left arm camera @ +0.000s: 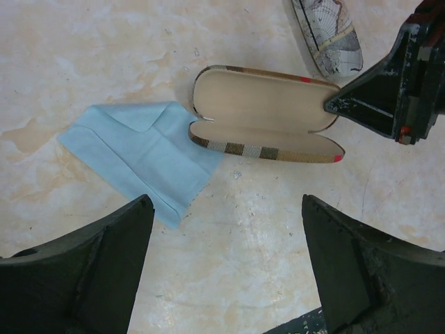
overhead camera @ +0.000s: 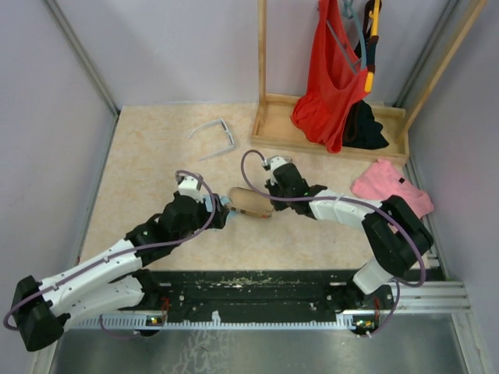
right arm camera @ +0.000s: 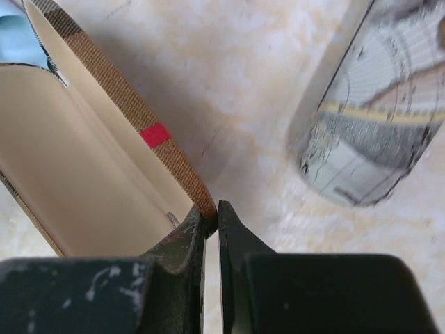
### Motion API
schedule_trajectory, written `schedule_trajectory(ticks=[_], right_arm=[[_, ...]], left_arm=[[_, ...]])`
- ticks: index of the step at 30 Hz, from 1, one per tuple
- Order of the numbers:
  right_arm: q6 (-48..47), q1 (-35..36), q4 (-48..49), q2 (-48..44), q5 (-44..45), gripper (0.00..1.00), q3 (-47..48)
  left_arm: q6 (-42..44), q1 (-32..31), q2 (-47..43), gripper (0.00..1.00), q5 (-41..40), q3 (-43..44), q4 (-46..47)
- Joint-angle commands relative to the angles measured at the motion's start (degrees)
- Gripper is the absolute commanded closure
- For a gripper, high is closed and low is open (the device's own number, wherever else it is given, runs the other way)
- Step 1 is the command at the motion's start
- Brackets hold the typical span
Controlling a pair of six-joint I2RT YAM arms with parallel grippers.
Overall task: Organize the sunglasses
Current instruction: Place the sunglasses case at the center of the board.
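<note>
Right pincer [right arm camera: 212, 217] is closed on the end rim of the open striped case [right arm camera: 83, 167]. Left pincer [left arm camera: 226, 203] gapes wide above the blue cloth [left arm camera: 132, 149]. White sunglasses [overhead camera: 227, 132] lie on the worktop [overhead camera: 148, 183], well beyond both pincers.

Overhead camera looks down; both close wrist cameras share the striped case [left arm camera: 264, 115].

We see a beige table [overhead camera: 148, 179]: white sunglasses [overhead camera: 226, 132] far, an open striped case [overhead camera: 249, 202] at the centre, a blue cloth [left arm camera: 139, 153] touching its left end, pink fabric [overhead camera: 390, 187] right.
</note>
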Motion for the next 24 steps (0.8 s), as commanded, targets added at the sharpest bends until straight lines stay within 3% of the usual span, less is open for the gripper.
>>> schedule_trajectory(ticks=[1, 8, 16, 24], right_arm=[[-11.0, -3.0, 5.1, 3.1, -4.4, 1.00, 5.9], [-18.1, -6.2, 5.8, 9.0, -7.3, 1.00, 10.2], [-18.3, -8.3, 7.5, 9.7, -10.7, 0.76, 11.4], [-17.2, -8.4, 8.2, 4.3, -12.2, 0.58, 10.7]], left_arm=[[-0.5, 0.3, -2.3, 0.08, -2.0, -1.0, -1.1], [-3.3, 0.4, -4.3, 0.08, -2.4, -2.7, -2.6], [-5.4, 0.3, -5.3, 0.07, -4.8, -3.6, -4.6], [-8.4, 0.9, -1.6, 0.05, -7.7, -2.5, -6.7]])
